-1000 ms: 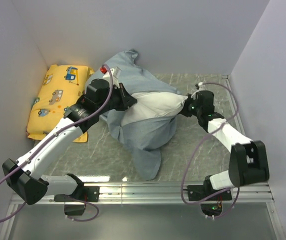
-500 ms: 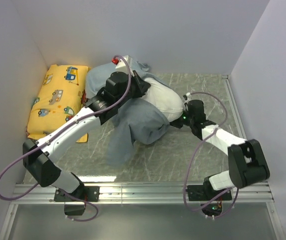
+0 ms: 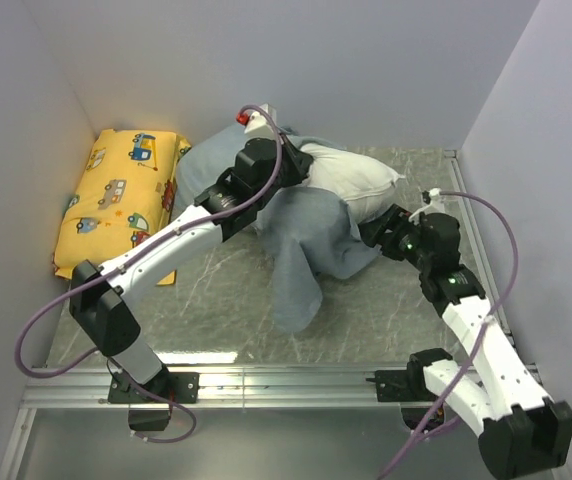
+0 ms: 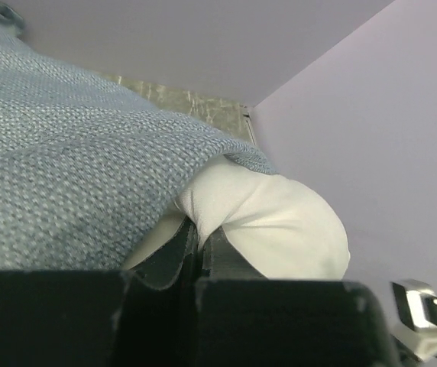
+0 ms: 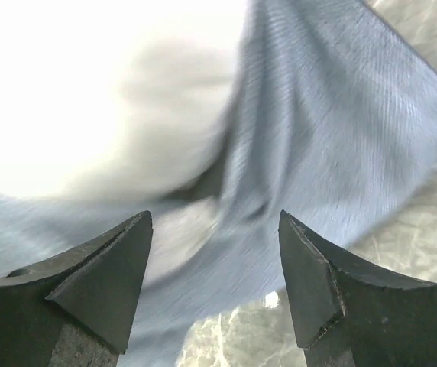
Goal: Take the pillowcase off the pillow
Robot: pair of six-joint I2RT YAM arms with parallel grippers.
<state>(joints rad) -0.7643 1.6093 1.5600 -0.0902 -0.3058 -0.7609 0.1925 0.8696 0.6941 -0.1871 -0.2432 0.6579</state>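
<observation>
The white pillow (image 3: 354,180) lies at the back middle, its right end bare. The blue-grey pillowcase (image 3: 306,245) covers its left part and hangs forward onto the tabletop. My left gripper (image 3: 294,172) is shut on a fold of the pillow; in the left wrist view the jaws (image 4: 199,233) pinch white pillow cloth (image 4: 280,229) under the pillowcase (image 4: 73,168). My right gripper (image 3: 378,232) is open just right of the hanging pillowcase, holding nothing. In the right wrist view it (image 5: 215,222) faces the pillow (image 5: 89,92) and pillowcase (image 5: 333,138), both blurred.
A yellow pillow with cartoon vehicles (image 3: 116,200) lies against the left wall. Grey walls close in the back, left and right. The marble tabletop (image 3: 216,290) shows in front, with a metal rail (image 3: 286,380) at the near edge.
My right gripper opened, let go of the pillow's right end and drew back. My left arm carried the pillow toward the back and right, and the pillowcase slid further off it.
</observation>
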